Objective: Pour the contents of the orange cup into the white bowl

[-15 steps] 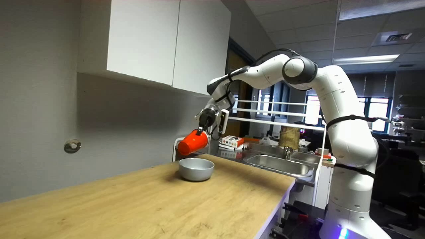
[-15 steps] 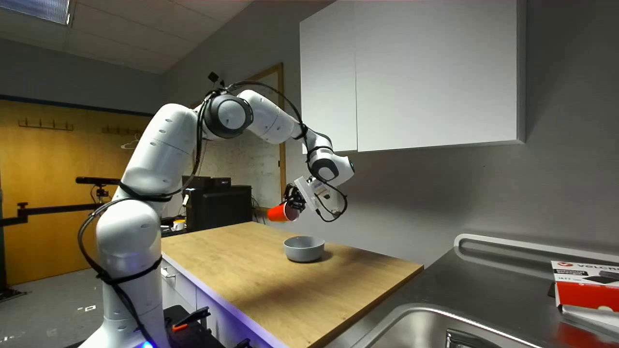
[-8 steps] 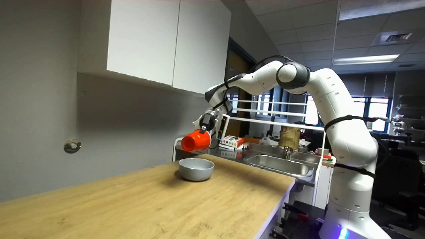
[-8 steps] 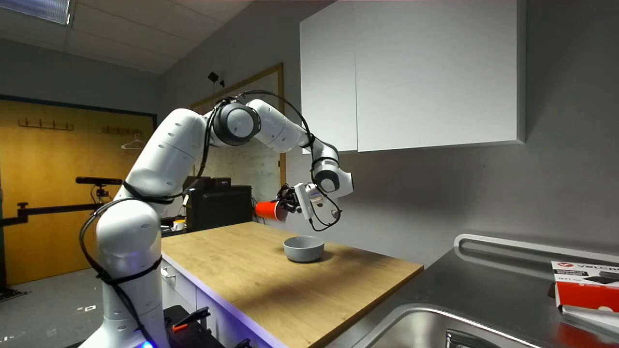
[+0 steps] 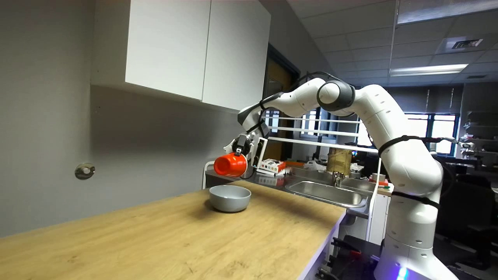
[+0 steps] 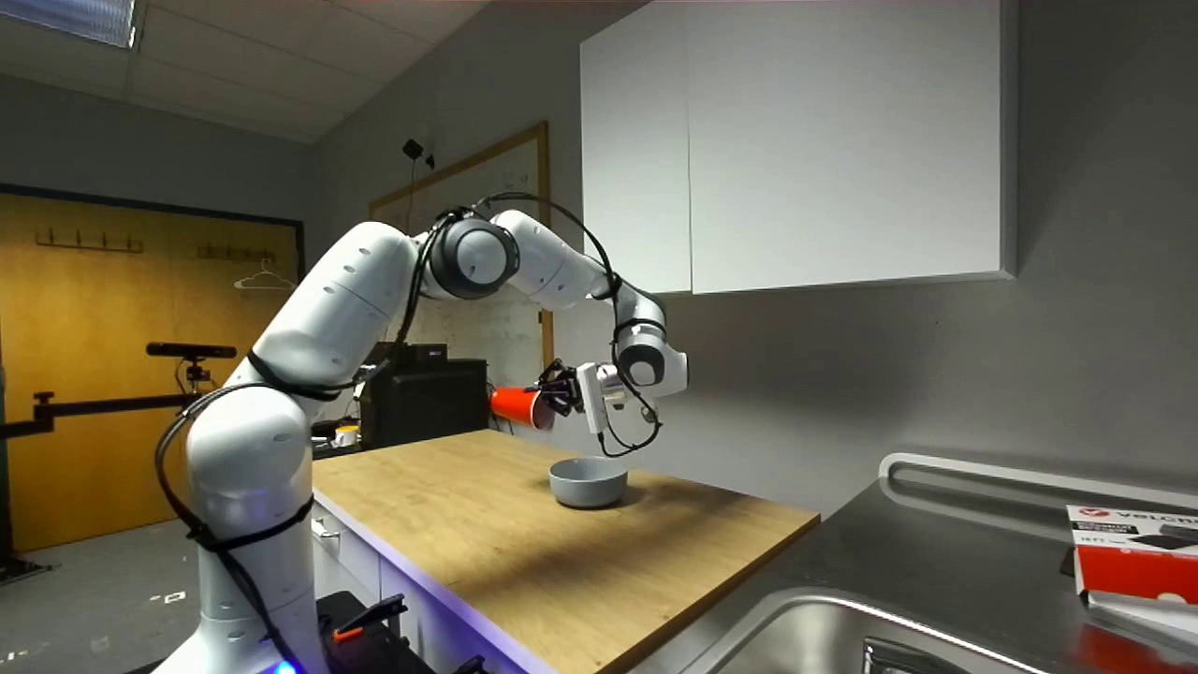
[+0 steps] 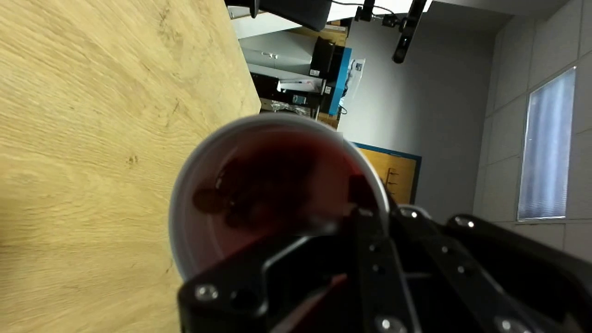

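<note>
My gripper (image 5: 238,151) is shut on the wall of the orange cup (image 5: 230,165) near its rim, also in an exterior view (image 6: 515,405). The cup is held in the air, lying nearly level, its mouth toward the gripper. In the wrist view, dark brown pieces show inside the cup (image 7: 185,185), and the gripper's fingers (image 7: 386,219) meet at its rim. The white bowl (image 5: 229,202) stands upright on the wooden counter, below the cup. In an exterior view the bowl (image 6: 588,484) is right of and below the cup. The bowl's inner bottom is hidden.
The wooden counter (image 5: 163,237) runs along the wall. White cabinets (image 5: 167,50) hang above it. A metal sink (image 5: 327,192) and a red-white box (image 5: 271,165) are beyond its end. A white frame rail (image 5: 319,142) stands behind the arm.
The cup has turned from base-down tilt to nearly level, its base swinging up. It moved left in an exterior view. The arm's elbow has lowered and moved forward. The bowl has not moved.
</note>
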### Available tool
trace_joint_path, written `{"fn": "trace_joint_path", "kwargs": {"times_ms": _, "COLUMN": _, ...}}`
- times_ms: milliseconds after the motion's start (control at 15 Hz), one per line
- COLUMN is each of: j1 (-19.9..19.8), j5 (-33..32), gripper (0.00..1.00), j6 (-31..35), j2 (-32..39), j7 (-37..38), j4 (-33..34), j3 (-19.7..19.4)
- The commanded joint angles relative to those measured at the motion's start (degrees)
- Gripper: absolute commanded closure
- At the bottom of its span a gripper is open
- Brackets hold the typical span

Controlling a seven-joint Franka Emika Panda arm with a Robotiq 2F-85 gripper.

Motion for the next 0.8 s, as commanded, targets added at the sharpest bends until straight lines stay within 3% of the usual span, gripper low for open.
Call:
{"fn": "trace_joint_path", "kwargs": {"times_ms": 0, "j1": 0.71, "j5": 1.21, "gripper": 0.99, "j6": -1.28, "j2": 4.50, "j7": 2.20, "j4": 7.17, "j3": -1.40}}
{"fn": "trace_joint_path", "kwargs": {"times_ms": 733, "j1": 0.16, "j5": 1.50, "gripper": 0.99, "j6": -5.16, "j2": 16.96, "j7": 10.51, "j4": 24.76, "j3": 0.44}}
